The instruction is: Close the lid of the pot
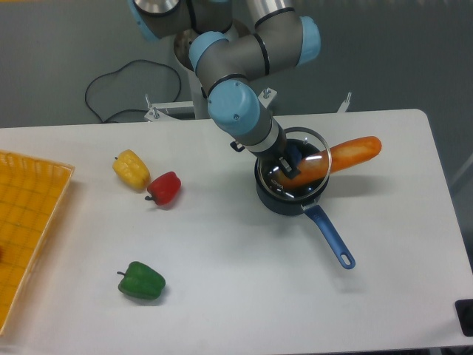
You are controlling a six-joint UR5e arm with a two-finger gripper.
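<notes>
The black pot [284,200] with its long blue handle [331,237] stands right of the table's middle. An orange carrot [347,153] lies in it, sticking out over the far right rim. The glass lid [307,159] rests tilted on the carrot and the pot, its metal rim catching light. My gripper [290,160] reaches down onto the lid's dark blue knob, and its fingers seem shut on that knob. The arm hides the pot's left rim.
A yellow pepper [131,168] and a red pepper [164,187] lie left of centre. Nearer the front left sits a green pepper [141,280]. An orange basket [29,229] fills the left edge. Cables run behind the table.
</notes>
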